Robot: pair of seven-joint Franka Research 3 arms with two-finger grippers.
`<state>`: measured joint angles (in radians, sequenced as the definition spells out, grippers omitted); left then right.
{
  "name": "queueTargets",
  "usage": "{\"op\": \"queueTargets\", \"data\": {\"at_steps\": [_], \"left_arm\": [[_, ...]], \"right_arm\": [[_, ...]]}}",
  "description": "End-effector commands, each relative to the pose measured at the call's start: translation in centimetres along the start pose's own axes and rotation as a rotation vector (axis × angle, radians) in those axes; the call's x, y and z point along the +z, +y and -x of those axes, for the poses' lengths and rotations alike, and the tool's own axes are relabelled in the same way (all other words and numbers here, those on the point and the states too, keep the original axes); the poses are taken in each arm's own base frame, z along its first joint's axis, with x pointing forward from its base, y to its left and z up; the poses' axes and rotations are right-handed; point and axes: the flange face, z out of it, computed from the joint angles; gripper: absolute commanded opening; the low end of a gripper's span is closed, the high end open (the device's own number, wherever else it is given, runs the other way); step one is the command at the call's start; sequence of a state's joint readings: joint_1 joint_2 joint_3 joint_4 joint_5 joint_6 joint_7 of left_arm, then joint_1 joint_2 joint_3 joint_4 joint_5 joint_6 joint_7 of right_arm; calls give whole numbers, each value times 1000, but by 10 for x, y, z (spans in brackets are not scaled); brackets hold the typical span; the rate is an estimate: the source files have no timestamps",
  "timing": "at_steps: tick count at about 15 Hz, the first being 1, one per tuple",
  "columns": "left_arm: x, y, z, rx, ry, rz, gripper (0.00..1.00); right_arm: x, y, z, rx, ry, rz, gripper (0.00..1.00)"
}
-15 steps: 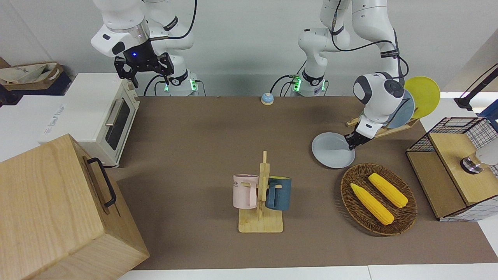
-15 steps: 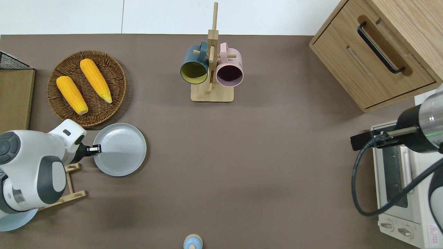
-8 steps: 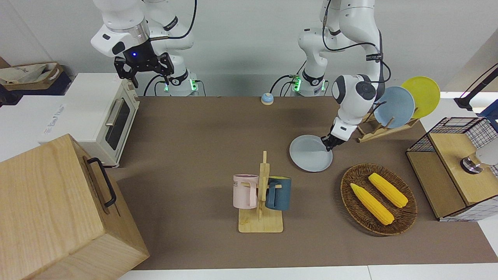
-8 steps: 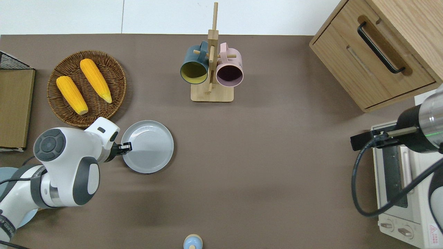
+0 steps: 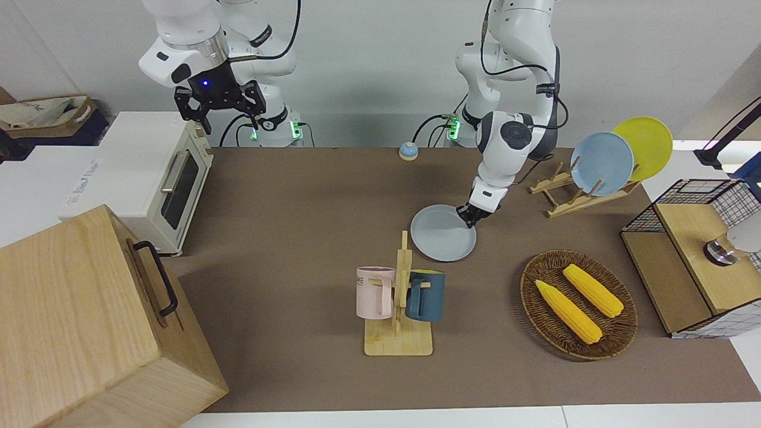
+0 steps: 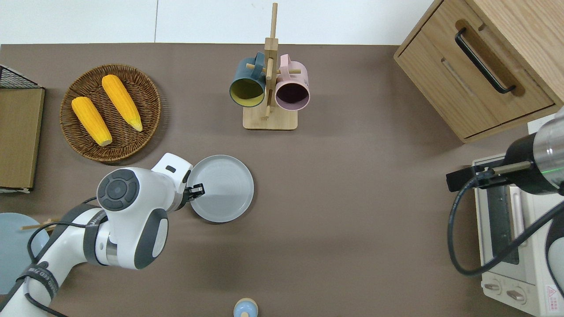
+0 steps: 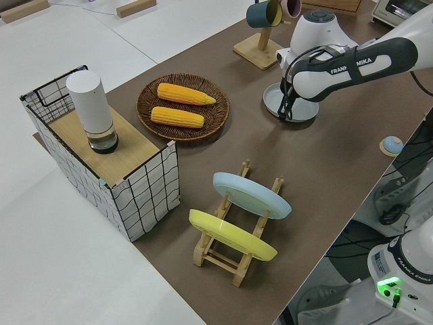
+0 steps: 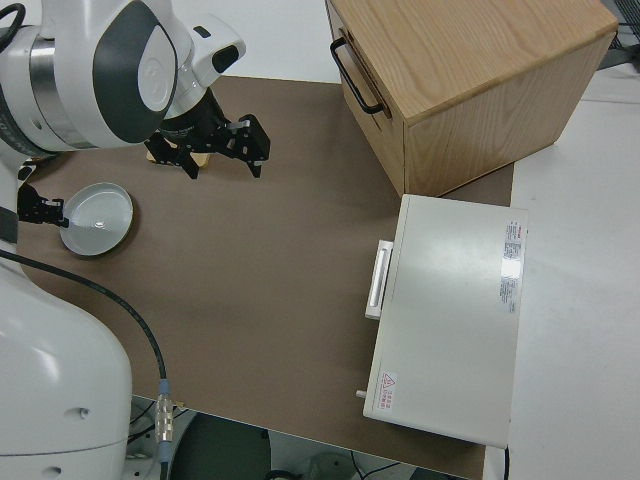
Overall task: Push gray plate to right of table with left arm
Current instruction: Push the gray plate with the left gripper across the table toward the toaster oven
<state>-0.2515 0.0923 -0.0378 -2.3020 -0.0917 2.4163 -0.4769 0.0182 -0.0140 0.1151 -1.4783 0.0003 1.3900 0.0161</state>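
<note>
The gray plate (image 5: 440, 235) lies flat on the brown table (image 5: 297, 202) near its middle, a little nearer to the robots than the mug rack (image 5: 399, 297). It also shows in the overhead view (image 6: 224, 189) and the left side view (image 7: 292, 100). My left gripper (image 5: 467, 216) is shut and low at the table. Its tip rests against the plate's rim on the side toward the left arm's end, as the overhead view (image 6: 199, 190) shows. My right gripper (image 5: 229, 119) is open and parked.
A wicker tray (image 5: 618, 324) with two corn cobs lies toward the left arm's end. A wooden rack (image 5: 585, 199) holds a sky-blue and a yellow plate. A toaster oven (image 5: 160, 178) and a wooden cabinet (image 5: 89, 321) stand at the right arm's end. A small bell (image 5: 408, 150) sits near the robots.
My left gripper has slid the gray plate across the table toward the right arm's end, away from the wicker tray and plate rack. The right arm has not moved.
</note>
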Motion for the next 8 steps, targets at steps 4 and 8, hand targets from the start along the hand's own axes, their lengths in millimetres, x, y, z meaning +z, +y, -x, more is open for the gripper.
{"op": "queueTargets", "data": {"at_steps": [4,8], "left_arm": [[17,83,33,-73,-2,-15,0],[23,126,51,-116,1,-8,0]], "right_arm": [[-4,2,3,17,-4,-4,983],[-4,1,3,15,-4,-4,983]]}}
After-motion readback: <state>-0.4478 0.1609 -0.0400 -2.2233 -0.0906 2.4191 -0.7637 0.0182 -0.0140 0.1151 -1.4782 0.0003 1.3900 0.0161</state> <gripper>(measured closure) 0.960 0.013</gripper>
